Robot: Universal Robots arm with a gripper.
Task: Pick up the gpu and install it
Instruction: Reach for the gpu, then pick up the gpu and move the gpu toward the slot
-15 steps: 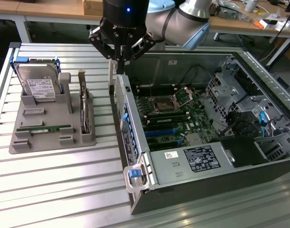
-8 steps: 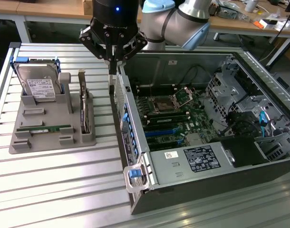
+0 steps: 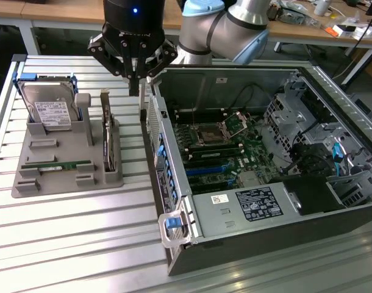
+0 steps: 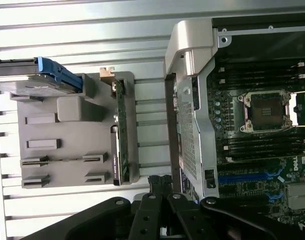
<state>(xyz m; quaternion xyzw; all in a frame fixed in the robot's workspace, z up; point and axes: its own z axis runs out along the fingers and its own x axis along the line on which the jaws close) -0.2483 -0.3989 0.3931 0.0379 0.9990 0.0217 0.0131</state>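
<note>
We see the gripper (image 3: 137, 85) hovering between holder (image 3: 52, 177) and case (image 3: 247, 244), fingers pressed together and empty, while the gpu (image 3: 110, 143) stands on edge in the holder's slot at the exterior view's left, likely so its top edge can be gripped.

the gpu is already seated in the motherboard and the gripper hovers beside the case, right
No: the gpu stands on edge in the grey holder outside the case, as the exterior view shows. The gripper does hover beside the case.
</note>
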